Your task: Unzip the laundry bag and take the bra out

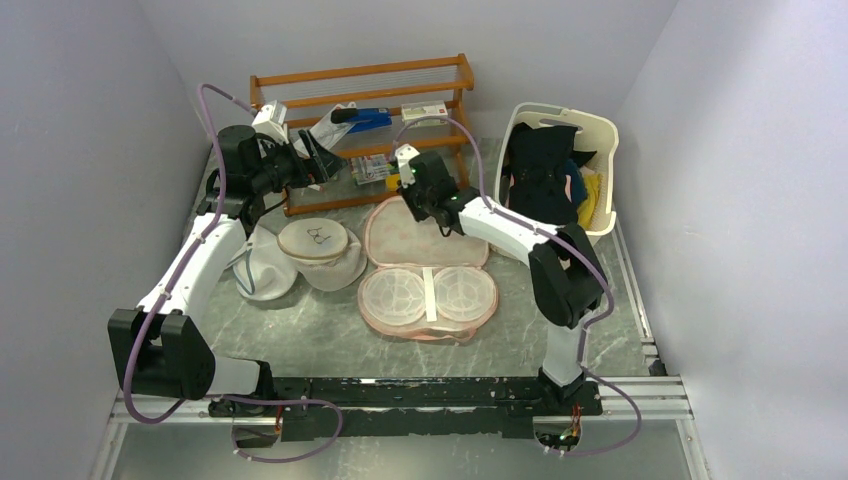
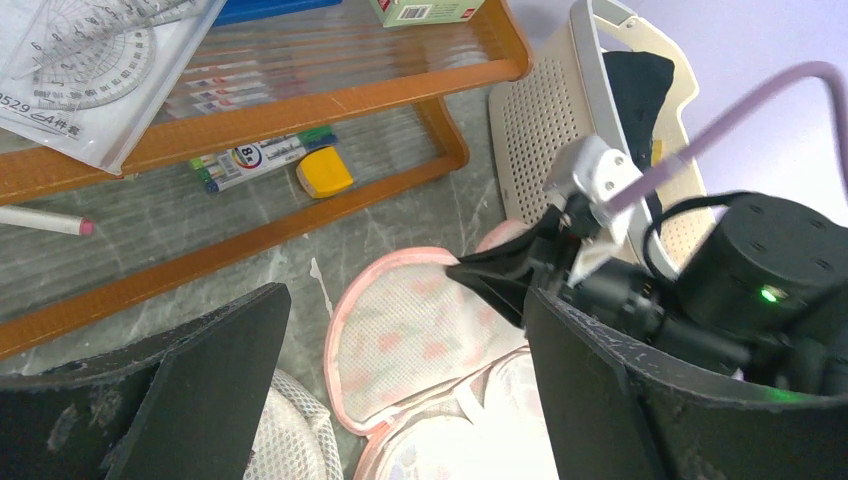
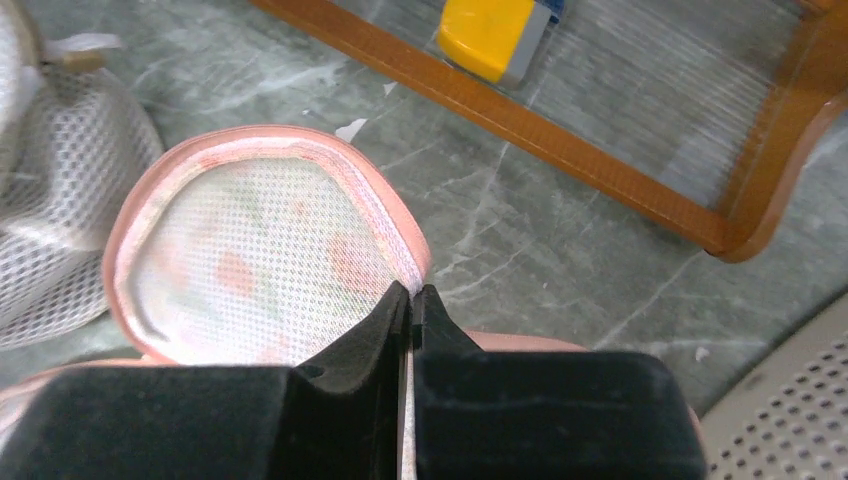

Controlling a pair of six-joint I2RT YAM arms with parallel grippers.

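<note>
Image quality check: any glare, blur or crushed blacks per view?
Top external: even diffuse light, faint shadows, no glare; laundry bag slightly soft. Left wrist: left gripper underexposed, wooden rack crisp. Right wrist: right gripper near-black, bag mesh sharp, rack behind softer.

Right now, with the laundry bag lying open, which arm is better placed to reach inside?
Probably left. The left gripper is open and free by the wooden rack, facing the laundry bag; the right gripper is shut at the flipped lid's rim, apparently holding it.
</note>
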